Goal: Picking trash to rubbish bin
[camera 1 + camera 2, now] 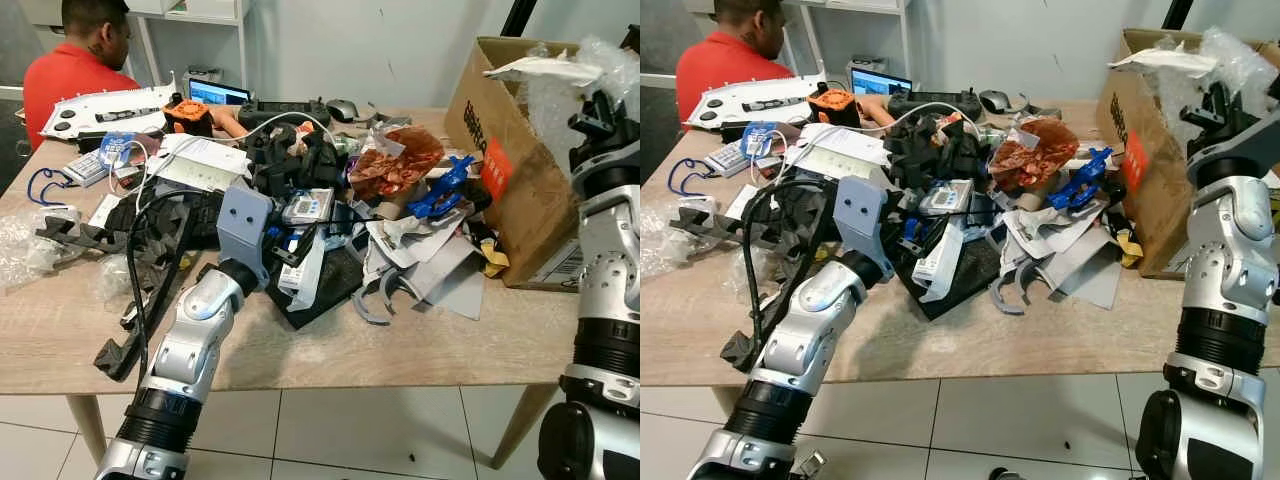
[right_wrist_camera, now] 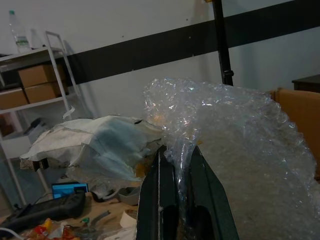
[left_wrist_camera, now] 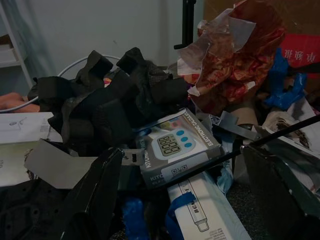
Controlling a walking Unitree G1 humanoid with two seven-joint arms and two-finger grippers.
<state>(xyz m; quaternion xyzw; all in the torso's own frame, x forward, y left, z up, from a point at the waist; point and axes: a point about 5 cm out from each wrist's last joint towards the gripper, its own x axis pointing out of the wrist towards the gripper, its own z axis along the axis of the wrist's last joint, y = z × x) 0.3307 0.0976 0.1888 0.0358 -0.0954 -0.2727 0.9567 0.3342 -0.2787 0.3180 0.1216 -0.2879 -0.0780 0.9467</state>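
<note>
Table (image 1: pixel 330 350) takes up most of what I see, wood top, piled w/ junk across the middle. Box (image 1: pixel 520 190), cardboard, stands at its right end and has paper and plastic hanging over its top. Person (image 1: pixel 75 60) in a red shirt sits at the far left corner, back to me.

My right gripper (image 2: pixel 176 200) is raised beside the box's open top, fingers pinched together on bubble wrap (image 2: pixel 235 150); the wrap bulges over the box, together with the white paper. My left gripper (image 3: pixel 185 195) is down in the pile w/ fingers spread wide and nothing between the pads, a timer box (image 3: pixel 177 147) just ahead of it.

Black foam scraps (image 1: pixel 285 155) heap behind the timer box. Crumpled orange-brown wrapper (image 1: pixel 395 160) lies right of them, near the box. Blue plastic part (image 1: pixel 440 185) sits just beside that wrapper. Grey card offcuts (image 1: pixel 430 270) spread toward the table's front edge. Black cable (image 1: pixel 140 270) loops along my left forearm.
</note>
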